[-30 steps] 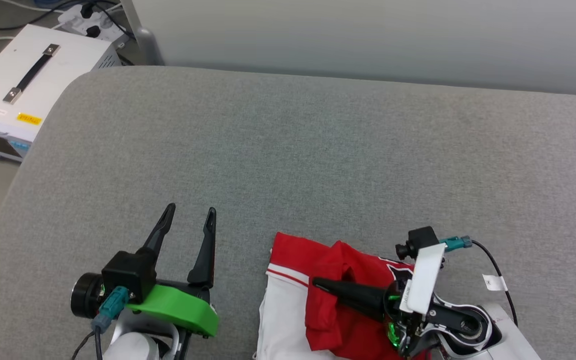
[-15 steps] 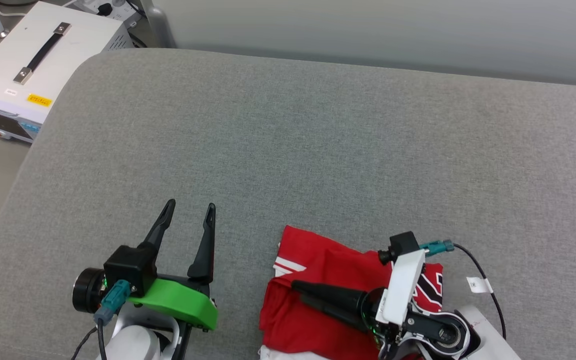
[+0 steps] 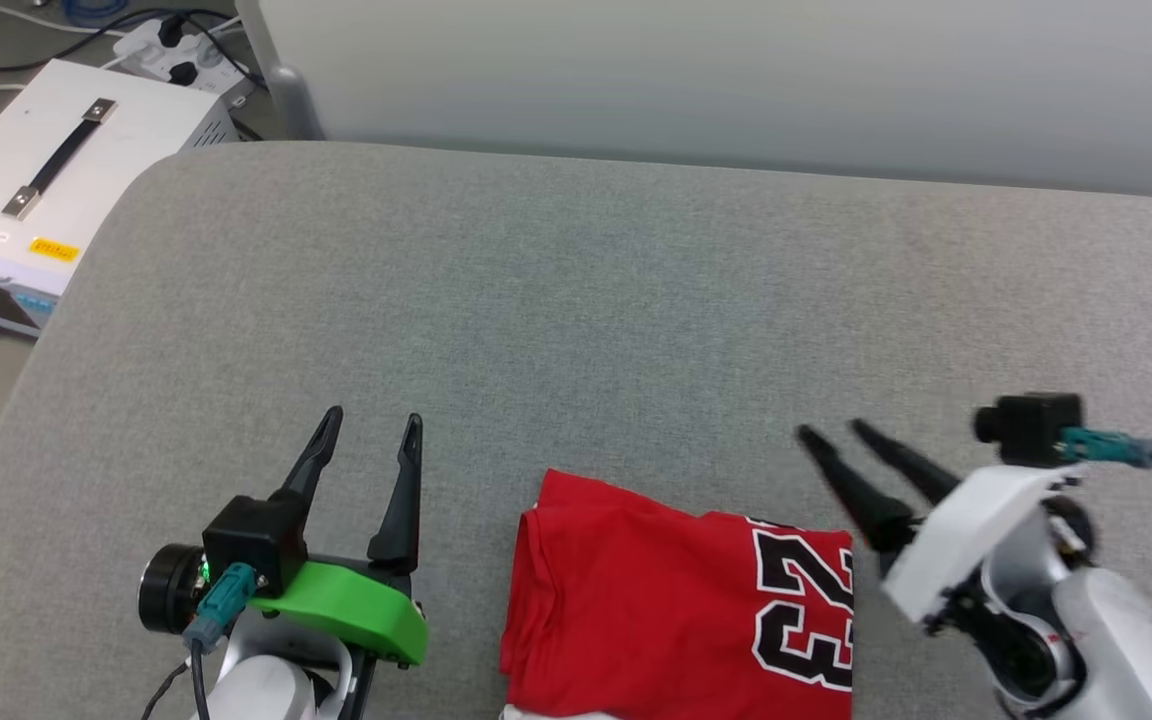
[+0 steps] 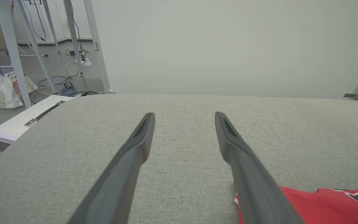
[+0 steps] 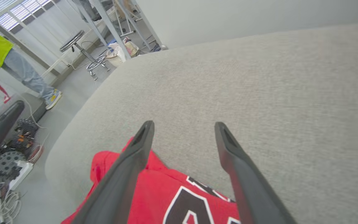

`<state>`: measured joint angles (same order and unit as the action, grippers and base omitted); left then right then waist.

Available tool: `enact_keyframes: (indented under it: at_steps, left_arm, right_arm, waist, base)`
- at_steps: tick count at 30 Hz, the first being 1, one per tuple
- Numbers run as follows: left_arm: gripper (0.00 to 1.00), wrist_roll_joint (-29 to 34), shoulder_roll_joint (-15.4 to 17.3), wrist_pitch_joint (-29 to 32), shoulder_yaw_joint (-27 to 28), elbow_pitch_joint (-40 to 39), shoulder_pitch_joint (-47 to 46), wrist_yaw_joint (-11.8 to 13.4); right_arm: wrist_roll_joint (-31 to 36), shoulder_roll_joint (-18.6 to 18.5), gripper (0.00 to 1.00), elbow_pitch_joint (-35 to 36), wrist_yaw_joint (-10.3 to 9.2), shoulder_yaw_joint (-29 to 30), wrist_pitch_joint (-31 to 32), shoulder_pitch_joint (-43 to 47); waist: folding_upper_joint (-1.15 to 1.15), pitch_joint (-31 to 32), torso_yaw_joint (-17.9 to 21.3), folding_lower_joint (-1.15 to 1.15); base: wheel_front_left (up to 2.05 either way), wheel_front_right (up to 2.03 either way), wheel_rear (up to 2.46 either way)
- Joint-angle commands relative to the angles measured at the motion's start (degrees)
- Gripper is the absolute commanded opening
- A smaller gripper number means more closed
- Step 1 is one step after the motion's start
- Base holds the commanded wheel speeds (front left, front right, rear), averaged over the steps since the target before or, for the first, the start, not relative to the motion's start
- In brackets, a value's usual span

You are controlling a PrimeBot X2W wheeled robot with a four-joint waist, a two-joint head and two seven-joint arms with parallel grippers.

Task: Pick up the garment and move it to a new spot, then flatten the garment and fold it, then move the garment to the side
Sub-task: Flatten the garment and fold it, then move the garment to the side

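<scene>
Grey worktop (image 3: 636, 300) is carrying your folded shirt (image 3: 656, 600); left hand (image 3: 374, 416) and right hand (image 3: 831, 429) are flanking it, both gaping open.

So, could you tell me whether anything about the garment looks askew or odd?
Nothing much: the garment lies folded on the grey cushion, only its left edge slightly rumpled, with white fabric peeking out.

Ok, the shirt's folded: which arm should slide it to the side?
Probably the right. The right gripper, jaws open, sits at the numbered edge of the garment; the left gripper stands apart across bare cushion.
</scene>
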<state>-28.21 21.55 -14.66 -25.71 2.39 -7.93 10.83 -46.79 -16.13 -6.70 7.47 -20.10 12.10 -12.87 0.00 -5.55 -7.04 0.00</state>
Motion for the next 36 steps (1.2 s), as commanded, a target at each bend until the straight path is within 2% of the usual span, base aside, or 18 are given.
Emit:
enact_keyframes:
  at_steps: [1, 6, 12, 16, 22, 36]
  left_arm:
    - [1.00, 0.2, 0.0, -0.3, 0.1, 0.2, 0.7, 0.1]
    - [1.00, -0.1, 0.4, -0.3, 0.7, 0.8, 1.5, 0.7]
    - [1.00, -0.5, 0.7, -0.3, 1.4, 1.5, 2.5, 1.2]
    - [1.00, -0.7, 0.8, -0.3, 2.0, 1.9, 3.3, 1.4]
    - [1.00, -1.1, 0.9, -0.3, 2.4, 2.5, 4.8, 1.4]
    - [1.00, -1.9, 1.0, -0.3, 2.7, 2.9, 5.6, 1.3]
  right_arm:
    - [4.0, -0.4, 1.00, -0.7, 0.02, 2.3, -2.1, 1.5]
    - [18.0, 1.8, 1.00, 0.4, 0.02, 14.0, -8.9, 5.6]
    - [28.4, 6.0, 1.00, 7.2, 0.02, 22.8, -14.2, 10.7]
    - [31.2, 8.1, 1.00, 11.8, 0.02, 23.9, -14.6, 14.6]
    - [32.1, 10.0, 1.00, 16.7, 0.02, 24.0, -13.2, 19.9]
    - [32.7, 11.6, 1.00, 20.6, 0.02, 23.8, -10.0, 24.1]
  waist:
    - [0.00, 0.8, 0.9, 0.00]
    - [0.00, 2.0, 2.5, 0.00]
    - [0.00, 3.4, 4.1, 0.00]
    - [0.00, 4.3, 5.1, 0.00]
    - [0.00, 5.9, 6.1, 0.00]
    - [0.00, 7.0, 6.7, 0.00]
  base:
    - [0.00, 0.00, 0.00]
    - [0.00, 0.00, 0.00]
    - [0.00, 0.00, 0.00]
    - [0.00, 0.00, 0.00]
    - [0.00, 0.00, 0.00]
    - [0.00, 0.00, 0.00]
